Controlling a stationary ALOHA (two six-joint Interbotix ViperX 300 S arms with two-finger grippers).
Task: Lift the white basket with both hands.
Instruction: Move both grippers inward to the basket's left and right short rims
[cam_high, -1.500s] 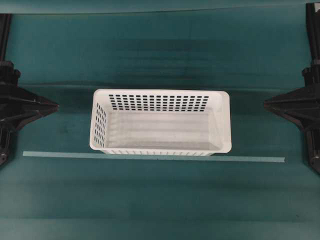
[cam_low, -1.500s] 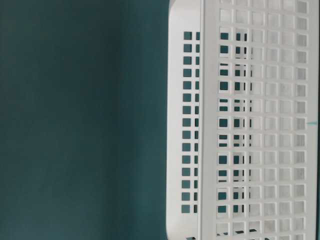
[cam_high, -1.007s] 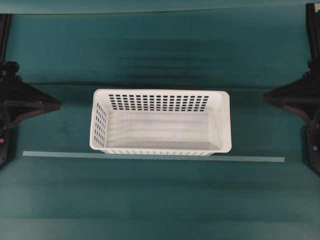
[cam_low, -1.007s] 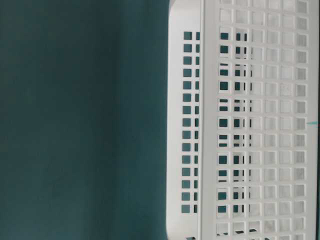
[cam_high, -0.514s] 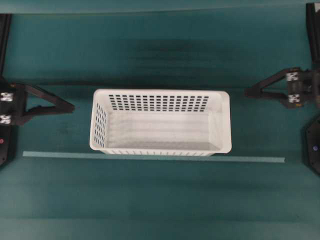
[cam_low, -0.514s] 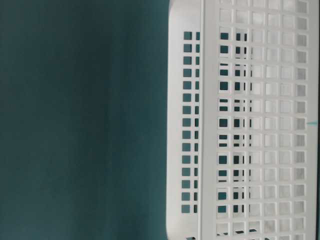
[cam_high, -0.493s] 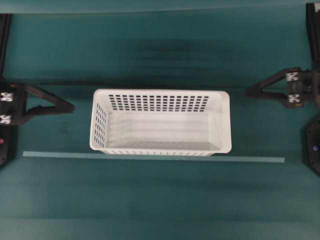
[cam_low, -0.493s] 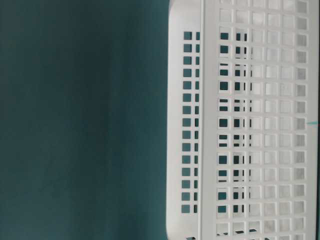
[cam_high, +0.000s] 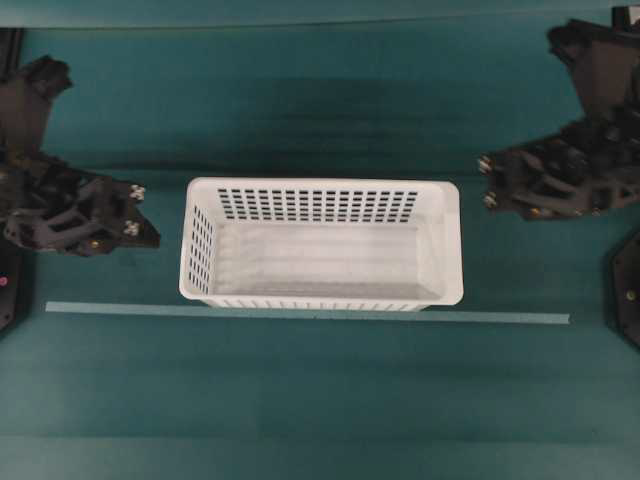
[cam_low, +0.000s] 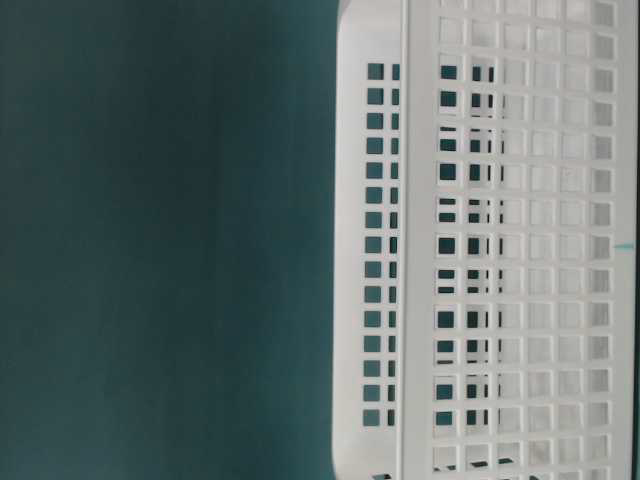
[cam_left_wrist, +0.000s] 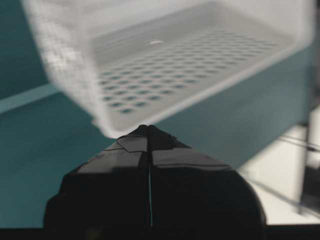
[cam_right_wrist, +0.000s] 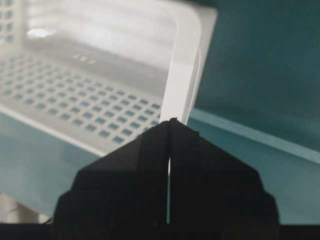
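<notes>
1. Left wrist view, nearest: the left gripper (cam_left_wrist: 149, 131) fills the lower frame with its fingers pressed together to a point, holding nothing. The blurred corner of the white basket (cam_left_wrist: 165, 65) sits just beyond the tip.
2. Right wrist view, nearest: the right gripper (cam_right_wrist: 170, 124) is likewise closed on nothing, its tip aimed at the rounded rim of the basket's end wall.
3. Overhead view: the white basket (cam_high: 320, 243) rests at frame centre on the teal table cover (cam_high: 320, 390), its long front side along a pale tape strip (cam_high: 500, 318). The left gripper (cam_high: 140, 215) stands near the basket's left end and the right gripper (cam_high: 488, 180) near its upper right corner; both are apart from it.
4. Table-level view: only the perforated wall fills the right half of the frame; no gripper shows.
5. Step in hand, as judged: the approach. Both sets of fingers likely need to part before reaching the rim.
6. To do it well: take the two short ends at matching height, close on the rim, and rise together so the basket stays level.
</notes>
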